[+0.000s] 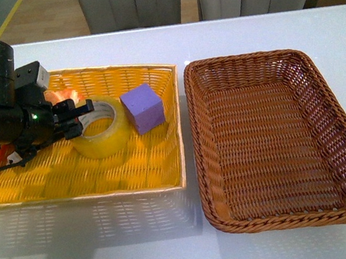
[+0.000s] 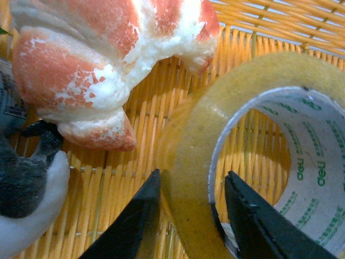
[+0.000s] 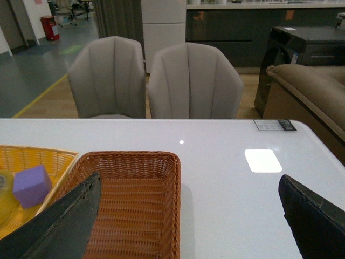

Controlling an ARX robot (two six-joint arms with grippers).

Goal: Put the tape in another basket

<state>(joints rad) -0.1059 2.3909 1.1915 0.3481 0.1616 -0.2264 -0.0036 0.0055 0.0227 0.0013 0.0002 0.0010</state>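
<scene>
The white bench (image 1: 262, 28) has bare room all round. On the right sits the deep brown woven basket (image 1: 247, 57); its tall rim needs lifting over. On the left, the flat yellow woven tray (image 1: 133, 169) holds the yellowish see-through tape roll (image 1: 99, 142), just left of a purple cube (image 1: 143, 108). The roll looks light, stiff and slick. The left fingers (image 2: 135, 216) sit one on each side of its wall, a good spot to hold; I cannot tell if they squeeze. The right fingers (image 3: 70, 216) are spread wide.

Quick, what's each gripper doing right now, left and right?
Left gripper: fingers straddle the tape wall; clamped or not cannot be told.
Right gripper: open, holding nothing.
</scene>
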